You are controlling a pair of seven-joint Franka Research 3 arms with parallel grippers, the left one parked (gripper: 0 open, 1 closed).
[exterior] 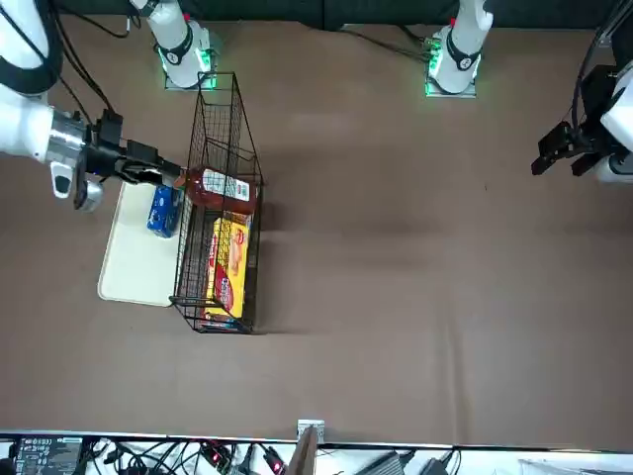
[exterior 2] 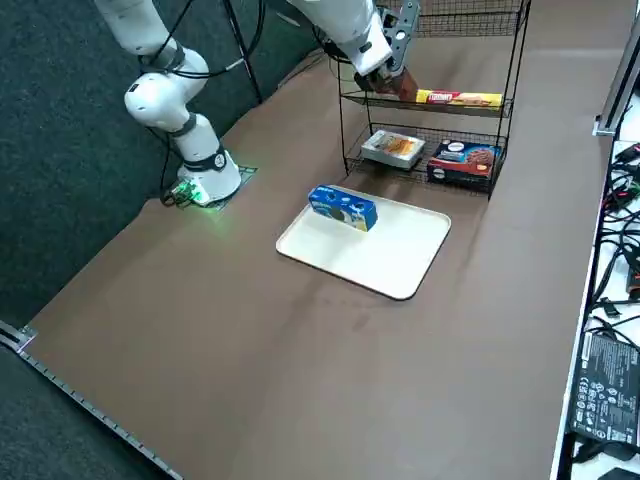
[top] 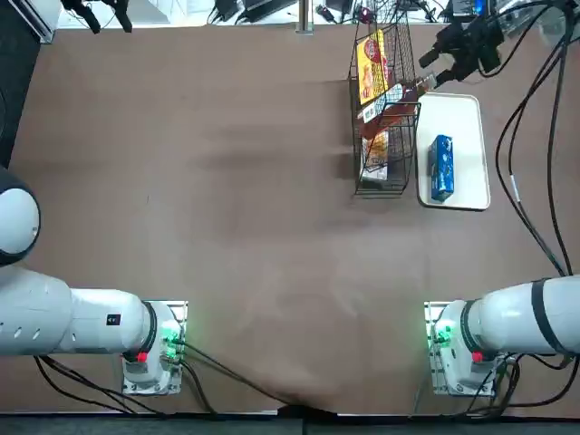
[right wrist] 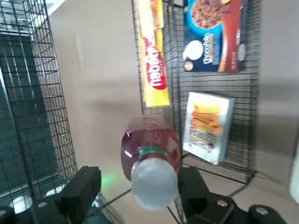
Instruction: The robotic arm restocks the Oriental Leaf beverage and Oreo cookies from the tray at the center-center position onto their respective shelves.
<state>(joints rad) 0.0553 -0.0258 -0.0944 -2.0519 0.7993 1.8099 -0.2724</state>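
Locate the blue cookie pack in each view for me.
Top: blue pack right of centre, on the tray.
Front: left of centre.
Right side: above centre.
Right wrist: not in it; the right tool, open, is around the bottle's cap.
Shared landmark: the black wire rack.

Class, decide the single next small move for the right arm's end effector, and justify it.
Probably back the right end effector straight out of the rack: its fingers stand open about the cap end of the bottle, which lies in the rack, while the blue pack waits on the tray.
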